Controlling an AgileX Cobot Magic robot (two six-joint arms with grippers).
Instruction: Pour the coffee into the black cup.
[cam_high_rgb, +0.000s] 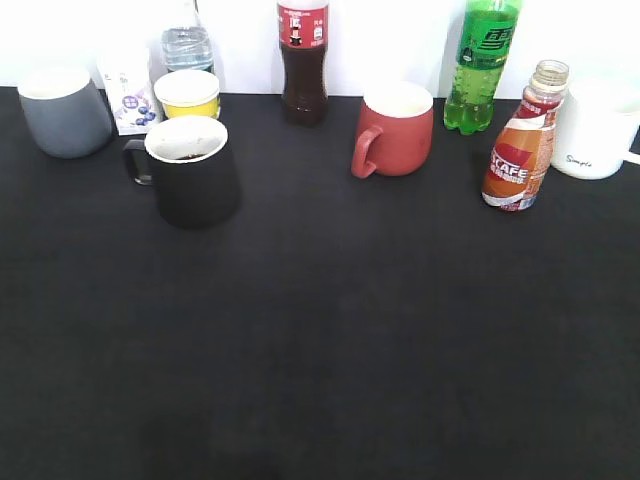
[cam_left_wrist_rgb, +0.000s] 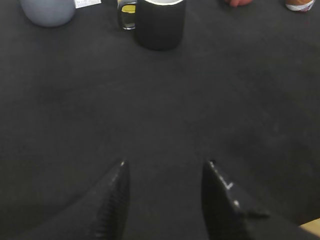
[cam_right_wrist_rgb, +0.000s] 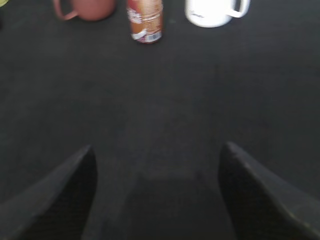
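Observation:
The coffee bottle (cam_high_rgb: 522, 140) with the orange, red and white CAFE label stands uncapped at the right, and shows at the top of the right wrist view (cam_right_wrist_rgb: 145, 21). The black cup (cam_high_rgb: 190, 170) with white inside and handle to its left stands at the back left; a little dark liquid shows inside. It also shows in the left wrist view (cam_left_wrist_rgb: 159, 22). My left gripper (cam_left_wrist_rgb: 165, 165) is open and empty over bare mat, well short of the cup. My right gripper (cam_right_wrist_rgb: 157, 147) is open and empty, well short of the bottle. Neither gripper shows in the exterior view.
A grey mug (cam_high_rgb: 65, 110), a small carton (cam_high_rgb: 128, 95), a yellow cup (cam_high_rgb: 187, 93), a water bottle (cam_high_rgb: 187, 42), a dark-drink bottle (cam_high_rgb: 303, 60), a red mug (cam_high_rgb: 395, 128), a green soda bottle (cam_high_rgb: 483, 65) and a white mug (cam_high_rgb: 597, 128) line the back of the black mat (cam_high_rgb: 320, 340).

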